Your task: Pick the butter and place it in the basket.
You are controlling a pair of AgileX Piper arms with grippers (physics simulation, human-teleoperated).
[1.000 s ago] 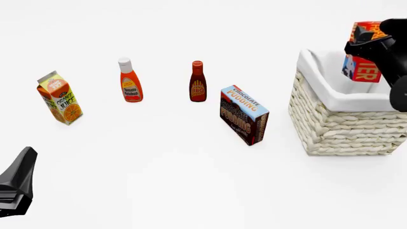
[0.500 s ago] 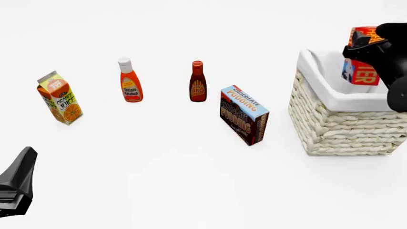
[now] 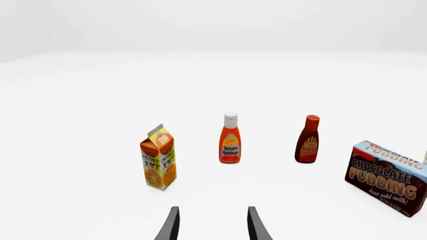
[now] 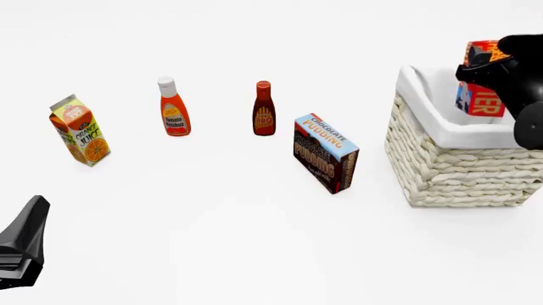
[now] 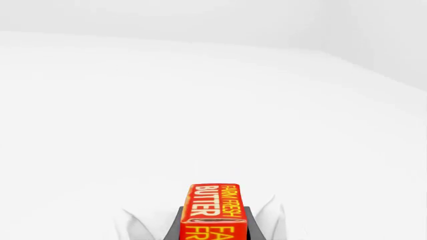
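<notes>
The butter (image 4: 481,101) is a small red-orange box with a blue side, held upright above the basket (image 4: 458,159), a cream wicker one with white lining at the right. My right gripper (image 4: 490,75) is shut on the butter, partly covering it. In the right wrist view the butter (image 5: 213,207) sits between the dark fingers, with the basket's white lining (image 5: 270,217) behind it. My left gripper (image 4: 21,244) rests at the near left, far from both; in the left wrist view the left gripper (image 3: 212,225) stands open with nothing between its fingers.
An orange juice carton (image 4: 79,130), a tomato ketchup bottle (image 4: 173,108) and a BBQ sauce bottle (image 4: 264,109) stand in a row on the white table. A chocolate pudding box (image 4: 325,152) stands just left of the basket.
The right gripper has carried the butter slightly left and lower, toward the basket. The left arm has not moved.
</notes>
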